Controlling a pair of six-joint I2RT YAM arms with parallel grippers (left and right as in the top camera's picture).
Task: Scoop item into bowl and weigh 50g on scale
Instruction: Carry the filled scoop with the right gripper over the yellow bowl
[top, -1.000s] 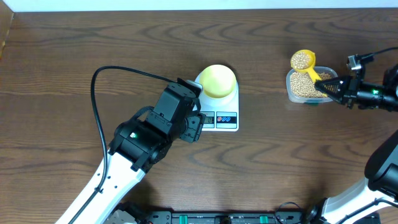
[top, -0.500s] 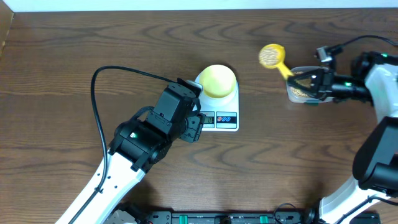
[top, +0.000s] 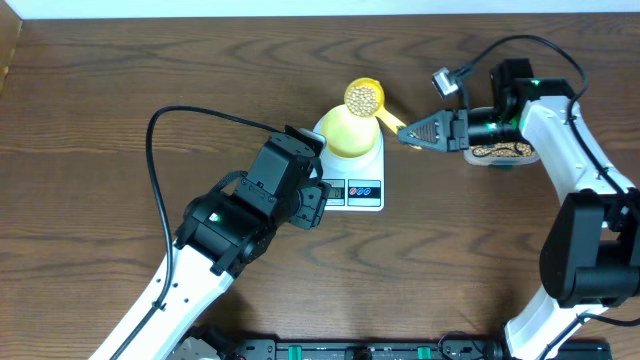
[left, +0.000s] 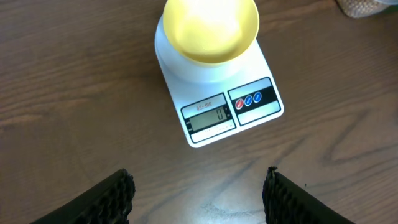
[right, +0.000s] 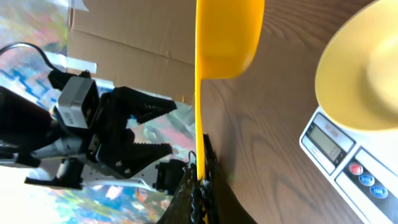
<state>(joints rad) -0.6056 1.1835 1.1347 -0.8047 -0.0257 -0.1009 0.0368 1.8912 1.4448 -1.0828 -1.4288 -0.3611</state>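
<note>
**Beans on the way to the scale.** The right end effector (top: 408, 134), its jaws pressed together on the handle of a yellow long-handled plastic scoop (top: 386, 118), holds a load of small round tan beans (top: 361, 96) above a small round pale-yellow bowl (top: 349, 132). The bowl sits on a flat white kitchen scale (top: 365, 190) on the dark wood-grain table (top: 100, 100). More beans lie in a clear rounded plastic tub (top: 470, 155) well off to the right. The left end effector (left: 199, 177) hangs near the front of the scale, jaws apart and holding nothing.

The bowl looks empty and the scale's display (left: 208, 116) shows zero, so the pour is not yet begun. To pour well, the scoop head should come over the bowl's middle. The wrist should then roll slowly so the beans trickle out. The scoop must stay clear of the bowl, since any touch would falsify the reading.

From overhead, the scoop head seems nearer the bowl's far rim than its centre, though height is hard to judge. The right wrist view shows only the scoop's underside and cuts off the bowl. The left wrist view crops the bowl's far edge and misses the scoop.
</note>
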